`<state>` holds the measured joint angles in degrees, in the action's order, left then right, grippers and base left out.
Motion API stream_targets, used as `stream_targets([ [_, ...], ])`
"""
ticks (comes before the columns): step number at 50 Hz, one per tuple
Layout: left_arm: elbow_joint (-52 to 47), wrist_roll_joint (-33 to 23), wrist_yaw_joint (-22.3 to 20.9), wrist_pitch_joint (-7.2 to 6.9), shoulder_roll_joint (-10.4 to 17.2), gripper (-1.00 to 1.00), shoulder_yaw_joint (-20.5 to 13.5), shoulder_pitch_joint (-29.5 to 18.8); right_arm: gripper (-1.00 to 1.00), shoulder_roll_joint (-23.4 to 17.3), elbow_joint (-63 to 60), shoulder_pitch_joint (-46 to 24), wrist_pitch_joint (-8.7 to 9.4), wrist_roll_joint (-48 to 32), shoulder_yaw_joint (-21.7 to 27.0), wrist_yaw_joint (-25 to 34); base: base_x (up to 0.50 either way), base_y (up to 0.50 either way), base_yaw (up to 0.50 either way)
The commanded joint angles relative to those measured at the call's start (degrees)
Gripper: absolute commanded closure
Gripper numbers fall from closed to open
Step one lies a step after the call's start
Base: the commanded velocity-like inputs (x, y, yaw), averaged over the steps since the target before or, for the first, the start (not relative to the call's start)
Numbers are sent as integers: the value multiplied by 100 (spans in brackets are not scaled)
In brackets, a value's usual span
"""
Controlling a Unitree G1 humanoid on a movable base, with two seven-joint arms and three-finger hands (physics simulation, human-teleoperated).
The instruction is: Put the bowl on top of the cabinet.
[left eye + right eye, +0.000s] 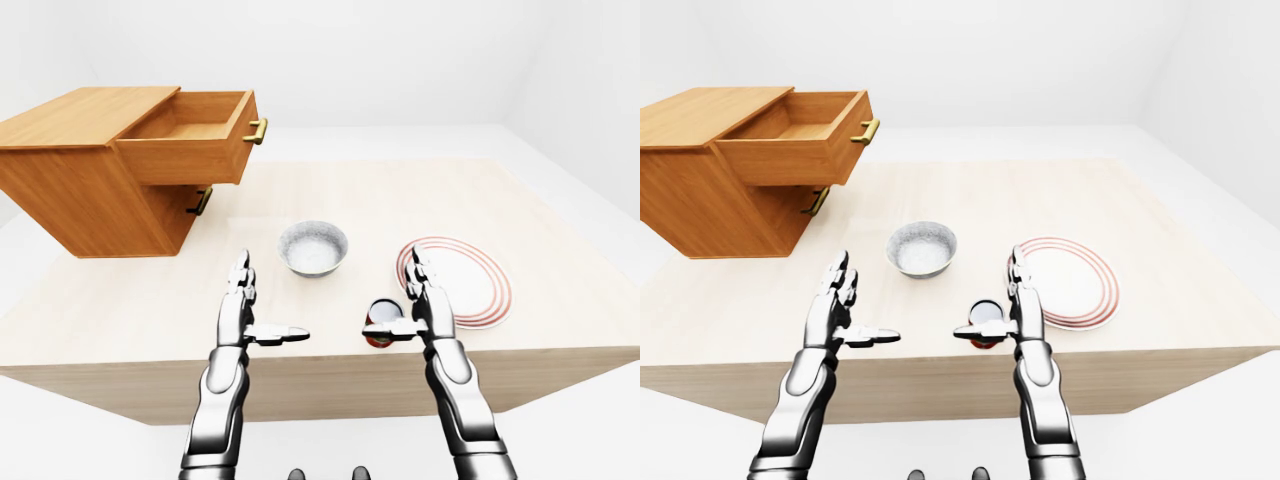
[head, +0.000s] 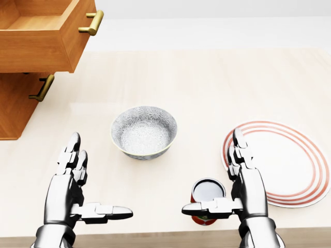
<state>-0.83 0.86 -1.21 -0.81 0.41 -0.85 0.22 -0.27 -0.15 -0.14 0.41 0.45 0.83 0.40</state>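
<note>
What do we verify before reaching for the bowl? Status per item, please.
1. Bowl upright, empty, apart from both hands: ok.
2. Left hand open, holding nothing: ok.
3. Right hand open, holding nothing: ok.
4. Red cup sits right at the right thumb and could get knocked: not ok.
5. Cabinet top bare, room for the bowl: ok.
6. Top drawer pulled out, jutting toward the likely lift path; clearance: cannot tell.

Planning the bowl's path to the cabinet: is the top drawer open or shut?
Open: the top drawer juts well out from the cabinet, and its inside shows from above.
</note>
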Motion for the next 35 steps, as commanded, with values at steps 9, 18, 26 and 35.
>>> stream_targets([
  [9, -217, 179, -258, -267, 53, -100, -110, 52, -100, -58, 24, -65, 122, 45, 103, 15, 0, 0, 0],
  [18, -263, 139, -273, -293, 55, -100, -89, 91, -100, -56, 12, -56, 127, 5, 93, -2, 0, 0, 0],
  [26, -273, 119, -268, -395, 69, -100, -111, 67, -100, -48, -34, -51, 198, -39, 82, -49, 0, 0, 0],
  [35, -249, 157, -311, -393, 78, -100, -145, 58, -100, -57, -76, -40, 251, -32, 84, 2, 35, 0, 0],
])
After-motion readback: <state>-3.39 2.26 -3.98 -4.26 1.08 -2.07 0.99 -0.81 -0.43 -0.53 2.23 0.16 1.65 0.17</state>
